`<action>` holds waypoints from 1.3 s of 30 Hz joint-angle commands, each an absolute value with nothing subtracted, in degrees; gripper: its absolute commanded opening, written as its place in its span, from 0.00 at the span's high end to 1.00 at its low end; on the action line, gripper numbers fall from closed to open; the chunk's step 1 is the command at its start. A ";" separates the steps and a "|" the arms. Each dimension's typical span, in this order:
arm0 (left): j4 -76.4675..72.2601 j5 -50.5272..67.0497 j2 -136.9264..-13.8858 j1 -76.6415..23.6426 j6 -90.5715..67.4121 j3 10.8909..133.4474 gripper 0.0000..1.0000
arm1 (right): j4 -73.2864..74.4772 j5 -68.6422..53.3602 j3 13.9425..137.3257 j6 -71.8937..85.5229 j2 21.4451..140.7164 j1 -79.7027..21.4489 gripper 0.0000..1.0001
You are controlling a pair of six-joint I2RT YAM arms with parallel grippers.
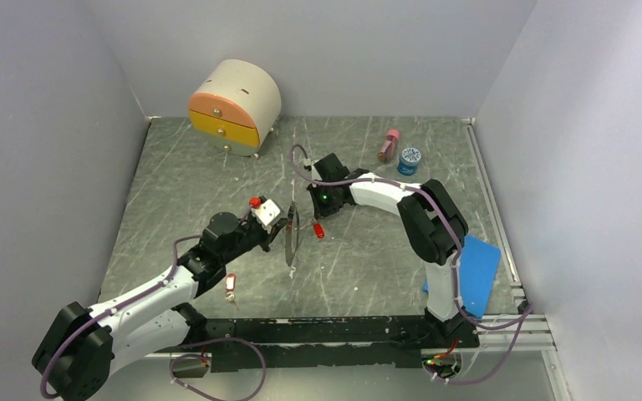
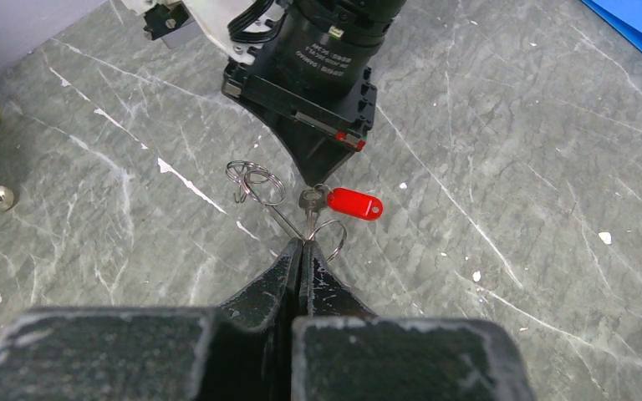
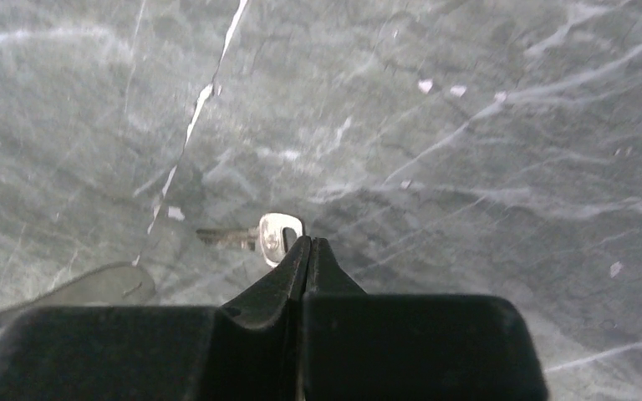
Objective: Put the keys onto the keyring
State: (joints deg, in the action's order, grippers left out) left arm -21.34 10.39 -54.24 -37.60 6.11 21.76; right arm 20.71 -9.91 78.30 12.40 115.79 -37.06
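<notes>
Shut tight, my left jaws pinch the stiff, thin keyring (image 2: 280, 215) while my right jaws nip the light, slippery key (image 3: 280, 234) by its flat head.

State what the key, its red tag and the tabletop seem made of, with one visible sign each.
Key: bright metal, it glints silver. Red tag: likely plastic, glossy and evenly coloured. Tabletop: grey marble-look surface with white veins; real stone or printed, unclear.

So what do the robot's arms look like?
The left arm and right arm have white shells with chunky black joints, and a thin purple cable runs along each. The left gripper and right gripper are black wedges tapering to a point. A tiny green light glows by the right wrist.
</notes>
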 commanded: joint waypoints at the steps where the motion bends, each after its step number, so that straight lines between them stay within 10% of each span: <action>1: -22.02 10.33 -53.70 -37.80 5.01 21.43 0.97 | 19.94 -13.07 75.70 10.99 110.13 -37.11 1.00; 5: -21.67 10.95 -53.79 -37.81 5.01 21.54 0.97 | 18.91 -14.27 73.95 11.24 108.66 -37.09 1.00; 11: -21.62 11.33 -53.78 -37.84 5.16 21.78 0.97 | 17.24 -13.12 71.69 12.40 106.66 -37.11 0.64; 23: -21.71 11.34 -54.23 -37.81 5.36 22.06 0.97 | 17.64 -16.89 74.67 11.56 110.52 -37.09 0.84; 39: -21.88 11.21 -54.32 -37.87 5.23 21.92 0.97 | 17.47 -14.95 76.20 10.64 112.39 -37.09 0.83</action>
